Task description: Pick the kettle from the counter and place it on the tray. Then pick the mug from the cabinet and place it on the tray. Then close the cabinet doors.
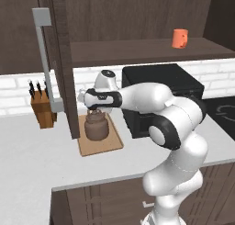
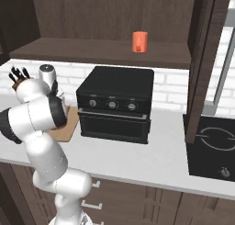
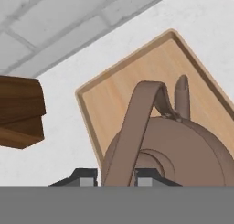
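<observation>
While the kettle (image 1: pixel 97 125) sits on the tray (image 1: pixel 102 146), its handle is straddled by the tool (image 3: pixel 111 178). Whether it is gripped cannot be told. The mug (image 1: pixel 180 38) stands on the cabinet (image 1: pixel 137 49) shelf, right of its middle.

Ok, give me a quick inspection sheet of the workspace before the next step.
Surface: counter light grey.
Job's things: kettle sits on the tray; mug stands on the cabinet shelf; cabinet doors open.
Clutter: knife block, black oven, cooktop.
Grippers: gripper straddles the kettle handle, fingers on either side; contact unclear.
Cables: nothing seen.
Surroundings: white brick wall, dark base cabinets.
</observation>
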Tool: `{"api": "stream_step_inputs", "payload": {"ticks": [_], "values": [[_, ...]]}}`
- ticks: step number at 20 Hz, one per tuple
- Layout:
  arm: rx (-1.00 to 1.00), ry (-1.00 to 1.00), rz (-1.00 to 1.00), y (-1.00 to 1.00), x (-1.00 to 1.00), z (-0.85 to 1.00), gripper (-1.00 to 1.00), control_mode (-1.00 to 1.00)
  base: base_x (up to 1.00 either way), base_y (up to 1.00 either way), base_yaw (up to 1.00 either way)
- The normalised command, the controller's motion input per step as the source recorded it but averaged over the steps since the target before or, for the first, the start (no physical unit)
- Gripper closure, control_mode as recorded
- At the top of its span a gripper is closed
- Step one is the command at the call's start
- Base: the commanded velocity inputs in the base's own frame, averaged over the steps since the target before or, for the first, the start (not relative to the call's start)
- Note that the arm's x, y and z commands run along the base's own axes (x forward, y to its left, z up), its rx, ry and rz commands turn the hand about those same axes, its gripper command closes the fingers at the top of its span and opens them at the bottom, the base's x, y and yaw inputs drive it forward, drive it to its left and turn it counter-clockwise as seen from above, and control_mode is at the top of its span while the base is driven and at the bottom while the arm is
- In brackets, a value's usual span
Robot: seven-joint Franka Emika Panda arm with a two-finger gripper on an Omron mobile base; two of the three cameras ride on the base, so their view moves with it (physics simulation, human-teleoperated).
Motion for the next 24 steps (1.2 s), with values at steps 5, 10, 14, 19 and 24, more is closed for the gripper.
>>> {"api": "stream_step_inputs", "payload": {"ticks": [5,10,14,19,24], "values": [[0.00,-0.17,0.00,0.04,0.31,0.00,1.00,-1.00,0.00,0.00,0.00],[0.00,-0.15,0.00,0.00,0.29,0.00,1.00,-1.00,0.00,0.00,0.00],[0.00,-0.11,0.00,0.00,0.20,-0.04,-1.00,-1.00,0.00,0.00,0.00],[0.00,-0.02,0.00,0.00,0.00,-0.09,-1.00,-1.00,0.00,0.00,0.00],[0.00,-0.08,0.00,0.00,0.00,-0.02,-1.00,-1.00,0.00,0.00,0.00]]}}
